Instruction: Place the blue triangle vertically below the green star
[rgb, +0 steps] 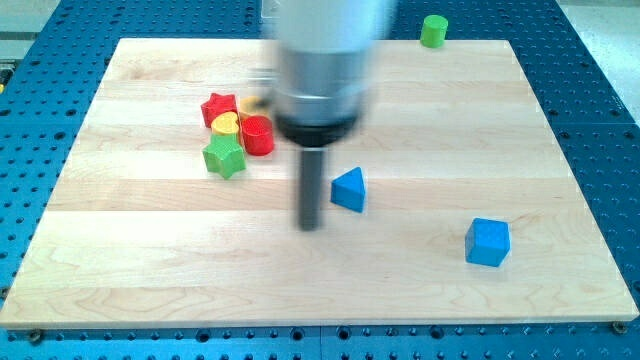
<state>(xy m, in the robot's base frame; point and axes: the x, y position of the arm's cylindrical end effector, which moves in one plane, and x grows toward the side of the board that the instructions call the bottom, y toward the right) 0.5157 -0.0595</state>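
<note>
The blue triangle (349, 189) lies near the middle of the wooden board (150, 260). The green star (225, 157) lies to the view's left of it, at the bottom of a small cluster. My tip (311, 226) is moving low over the board just to the left of and slightly below the blue triangle, a small gap apart from it. The rod and its grey holder are blurred and hide part of the board above the tip.
A red star (218, 107), a yellow block (227, 124) and a red cylinder (257, 135) are clustered with the green star. A blue cube (488, 242) sits at lower right. A green cylinder (433, 31) stands at the top edge.
</note>
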